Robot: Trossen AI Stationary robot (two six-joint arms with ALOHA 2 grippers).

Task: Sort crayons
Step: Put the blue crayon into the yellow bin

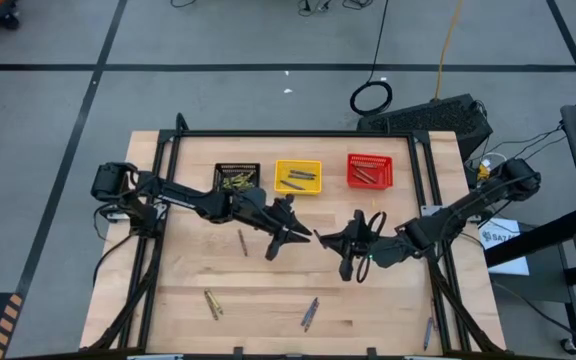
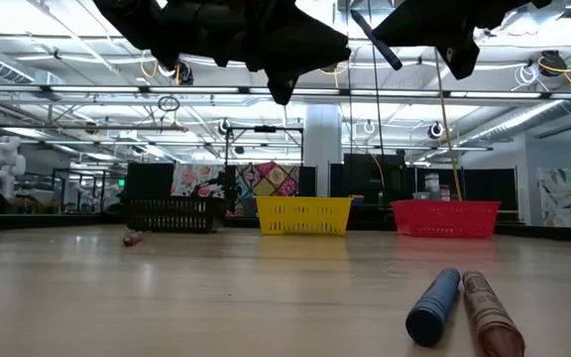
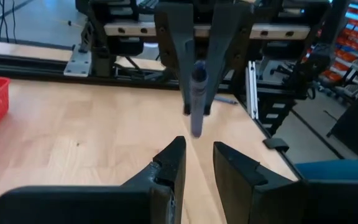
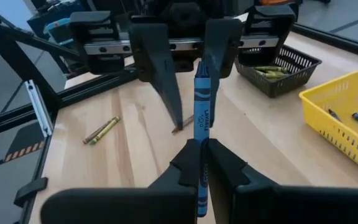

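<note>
Two crayons, blue [image 2: 433, 306] and brownish-red [image 2: 490, 312], lie nearest at lower right of the low view. Mid-table, right gripper [image 4: 202, 163] clenches a blue crayon [image 4: 202, 112] upright, presenting it to the parted left gripper [image 3: 197, 165], likely a handover toward the yellow basket [image 1: 298, 177].

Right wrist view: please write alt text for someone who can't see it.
The right gripper is shut on an upright blue crayon, facing the left gripper, whose open fingers stand either side of the crayon's top. On the wooden table beyond lie two olive-yellow crayons, a black basket of olive-yellow crayons and a yellow basket with blue ones.
</note>
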